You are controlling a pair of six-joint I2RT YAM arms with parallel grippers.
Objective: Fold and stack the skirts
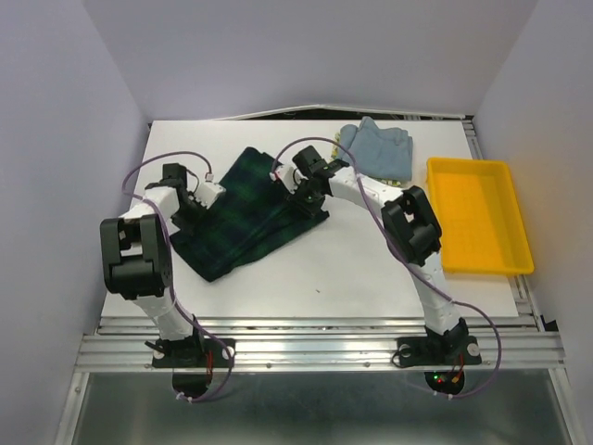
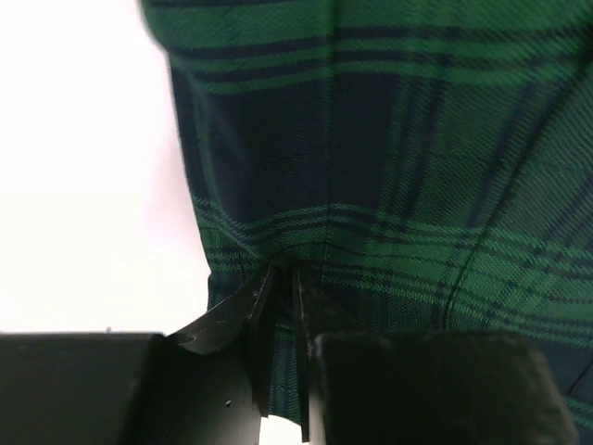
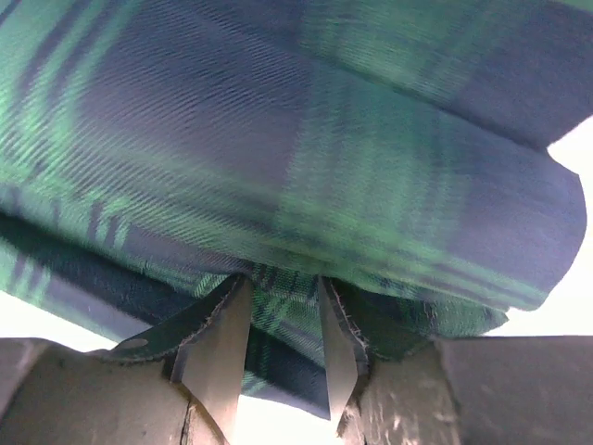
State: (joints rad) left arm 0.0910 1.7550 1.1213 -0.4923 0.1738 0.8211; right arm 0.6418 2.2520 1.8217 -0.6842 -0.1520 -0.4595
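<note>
So the plaid skirt [image 1: 246, 218] is lying flat mid-table [image 1: 352, 278]. Its long axis runs from roughly 8 o'clock up to 2 o'clock.

The left gripper [image 1: 192, 202] is down on the skirt's 9 o'clock edge and the right gripper [image 1: 306, 193] on its 3 o'clock side. That puts the cloth stretched right between the two arms, and neither one is really nearer.

In the left wrist view the fingers [image 2: 262, 301] are pressed nearly together with the plaid hem pinched between them. On the right wrist the fingers [image 3: 218, 348] stand a bit apart with a ridge of plaid bunched up in the gap. I honestly can't tell if that one has a proper bite.

My guess is the next move is a lift and fold across that long axis, so both holds need to be solid or one side will slip out.

The yellow tray [image 1: 482, 271] sits at 3 o'clock with nothing showing in it. The blue-grey skirt [image 1: 380, 148] is folded at 1 o'clock, well apart from the plaid, and a scrap of lemon-print cloth [image 1: 346, 137] peeks out beside it.
</note>
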